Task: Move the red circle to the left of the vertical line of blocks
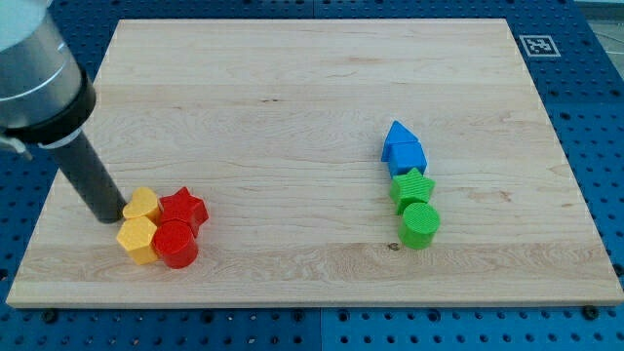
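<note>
While the tip point(114, 216) rests at the cluster's left edge, the push on the red circle point(176, 244) looks barely begun.
The rod has no jaws and holds nothing. The red circle sits low at the view's left, touching a red star point(184, 208) and two yellow blocks point(139, 222). The vertical line, blue blocks point(402, 148), green star point(411, 186) and green circle point(419, 224), stands well apart rightward, so the desk point(292, 97) needs a long rightward push.

- Bright, even light overhead; the wooden board point(312, 88) shows no glare.
- Blocks throw short, soft shadows toward six o'clock.
- Focus is sharp throughout, though the arm's grey housing point(34, 73) at ten o'clock looks slightly soft.
</note>
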